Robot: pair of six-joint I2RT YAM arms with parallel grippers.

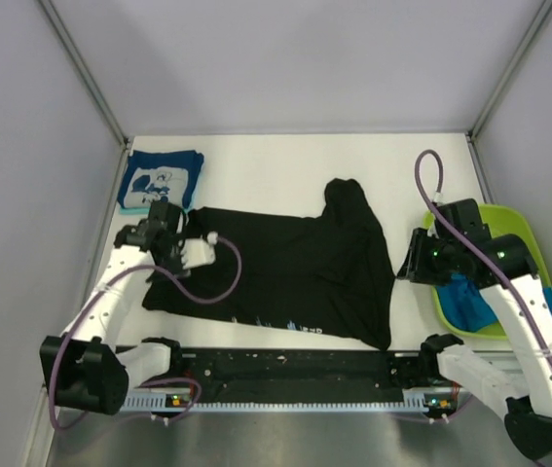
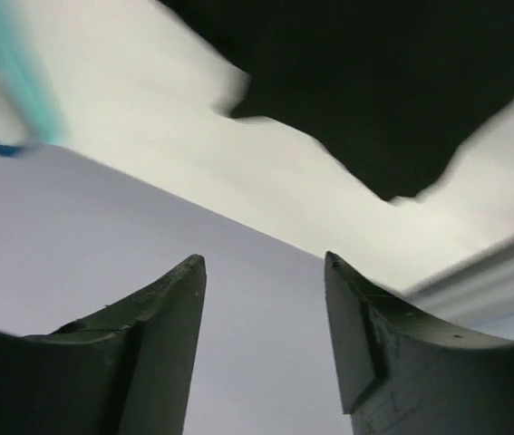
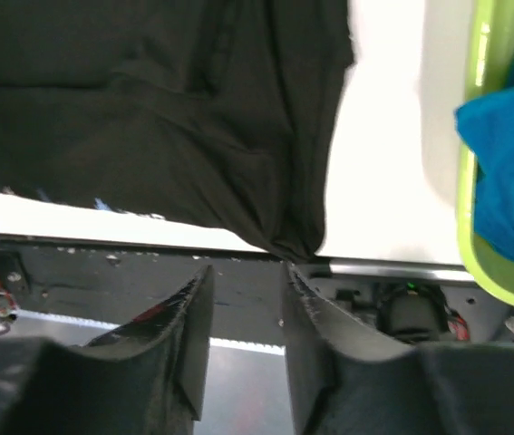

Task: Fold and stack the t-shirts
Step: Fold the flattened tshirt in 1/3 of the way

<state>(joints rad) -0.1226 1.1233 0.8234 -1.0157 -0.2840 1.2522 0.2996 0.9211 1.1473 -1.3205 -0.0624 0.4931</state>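
Note:
A large black t-shirt (image 1: 295,272) lies spread on the white table, its right part bunched in folds; a light print shows at its near hem. A folded navy shirt with a white cartoon graphic (image 1: 162,180) lies at the back left. Bright blue shirts (image 1: 472,304) sit in the lime-green tub (image 1: 527,222). My left gripper (image 1: 162,219) is open and empty at the black shirt's back left corner; its wrist view (image 2: 264,258) shows the shirt (image 2: 392,82) beyond. My right gripper (image 1: 414,261) is open and empty by the shirt's right edge (image 3: 148,109), its fingers (image 3: 246,269) apart above the near hem.
Grey walls enclose the table on the left, back and right. A black rail (image 1: 295,370) with the arm bases runs along the near edge. The tub (image 3: 468,181) with blue cloth (image 3: 510,172) stands beneath my right arm. A purple cable loops over the black shirt's left part.

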